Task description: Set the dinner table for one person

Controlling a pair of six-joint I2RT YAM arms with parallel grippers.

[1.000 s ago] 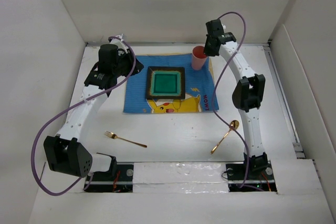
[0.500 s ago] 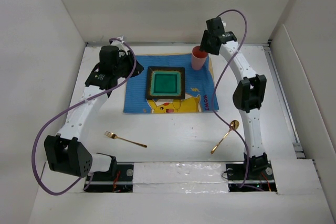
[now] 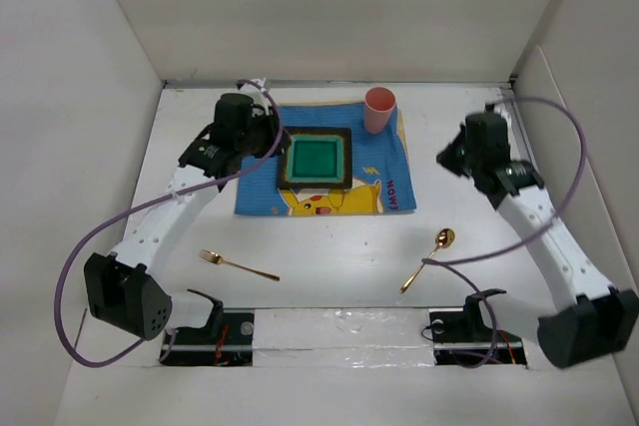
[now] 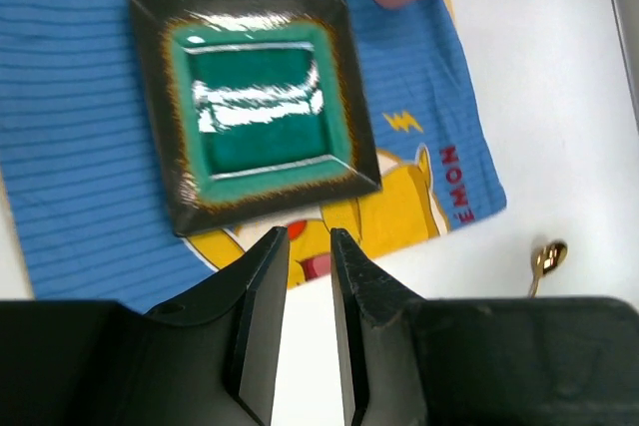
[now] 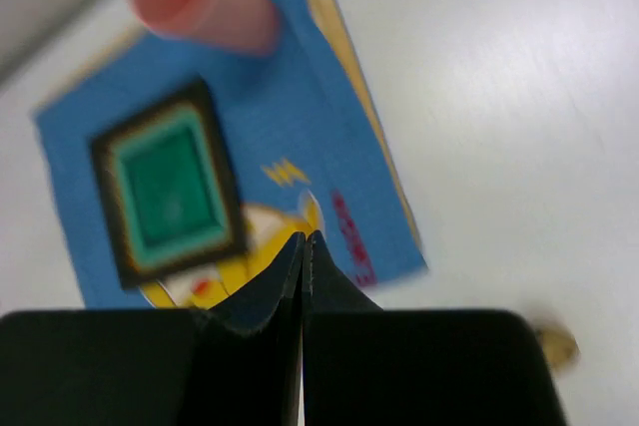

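My left pincer (image 4: 310,238) hangs with its fingers a narrow gap apart and nothing between them. From above it sits over the left part of a blue striped mat (image 3: 384,162), just beside the left edge of a square plate (image 3: 317,158). Its own camera looks down past the fingertips at the near edge of the mat, where a yellow cartoon figure is printed.

My right pincer (image 5: 303,241) is pressed fully together, fingertip against fingertip, and it grips nothing. It hovers over bare surface to the right of the mat, well apart from the cup (image 3: 379,109).

The worktop (image 3: 329,246) is the big, plain white rectangle that carries everything here, and it spreads from my arm bases at the near edge to the far wall. The mat lies flat on its far middle part. The plate, with a dark rim and a glossy green centre, rests in the middle of the mat. The pink cup stands upright on the mat's far right corner.

A gold fork (image 3: 238,265) lies on the bare white surface at the near left, tines pointing left. A gold spoon (image 3: 427,258) lies at the near right, its bowl at the far end and its handle slanting back toward the near edge. Both are well apart from the mat.
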